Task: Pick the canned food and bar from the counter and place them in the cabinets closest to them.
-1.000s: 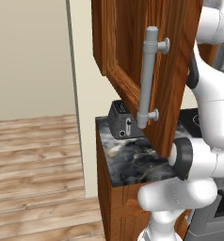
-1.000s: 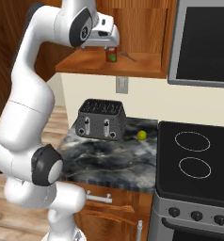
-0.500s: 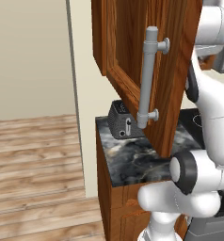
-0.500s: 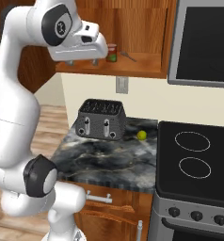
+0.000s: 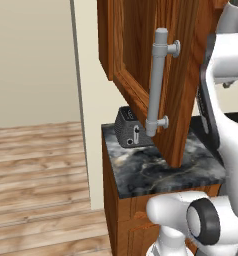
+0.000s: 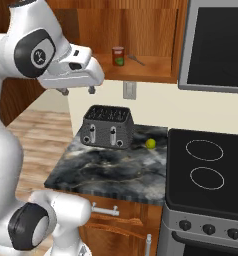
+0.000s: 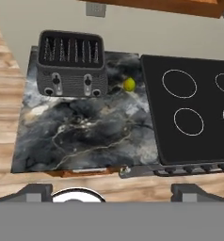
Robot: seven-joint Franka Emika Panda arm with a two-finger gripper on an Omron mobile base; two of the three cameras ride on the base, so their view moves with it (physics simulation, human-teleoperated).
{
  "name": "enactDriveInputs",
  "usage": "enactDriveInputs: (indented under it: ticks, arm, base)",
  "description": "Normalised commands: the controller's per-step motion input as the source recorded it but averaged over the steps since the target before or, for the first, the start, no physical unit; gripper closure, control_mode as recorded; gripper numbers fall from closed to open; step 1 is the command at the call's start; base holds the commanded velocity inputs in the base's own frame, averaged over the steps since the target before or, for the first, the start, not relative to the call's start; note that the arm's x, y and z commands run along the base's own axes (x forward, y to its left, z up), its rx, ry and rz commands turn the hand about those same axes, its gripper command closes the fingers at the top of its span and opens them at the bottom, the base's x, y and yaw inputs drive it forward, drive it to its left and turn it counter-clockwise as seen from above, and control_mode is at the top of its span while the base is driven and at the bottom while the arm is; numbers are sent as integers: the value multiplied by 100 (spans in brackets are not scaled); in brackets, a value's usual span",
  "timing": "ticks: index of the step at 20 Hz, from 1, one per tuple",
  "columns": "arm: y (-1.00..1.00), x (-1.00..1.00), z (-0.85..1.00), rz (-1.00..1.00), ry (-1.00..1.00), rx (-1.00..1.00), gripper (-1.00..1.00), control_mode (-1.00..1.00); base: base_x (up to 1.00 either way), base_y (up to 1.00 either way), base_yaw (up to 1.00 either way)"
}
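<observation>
**Can on open cabinet shelf, fingers empty and spread above the worktop**

- Canned food [image 6: 118, 56]: standing upright on the lower shelf of the open cabinet [image 6: 141, 70], left part of the shelf; a small thin grey item lies just to its right, too small to identify
- Cabinet door [image 5: 161, 75] swung open toward the camera in the left base view, its grey bar handle [image 5: 156, 82] vertical
- Gripper [image 6: 78, 90]: out in front of the cabinet, to the left of the can and lower than the shelf, above the toaster; fingers spread wide, nothing between them. In the hand view the two dark fingertips sit far apart at the bottom edge, looking down on the worktop
- Worktop [image 7: 85, 136]: dark marbled stone; black toaster [image 7: 71, 63] at the back left, small green round fruit [image 7: 129, 84] just beside its right end, near the stove edge
- Black stove top [image 7: 194, 108] adjoins the worktop on the right, ring outlines visible
- Bar: cannot make it out in these views
- Wall outlet [image 6: 129, 90] on the pale wall below the shelf, behind the toaster
</observation>
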Motion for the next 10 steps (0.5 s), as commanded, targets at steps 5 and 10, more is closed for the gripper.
enactDriveInputs:
  ticks: [5, 10]
  arm:
    - [-33, -71, -37, -4, -9, 4, -100, -100]
    - [-10, -19, -14, 0, -2, 0, -100, -100]
  base:
    - [0, 0, 0]
    - [0, 0, 0]
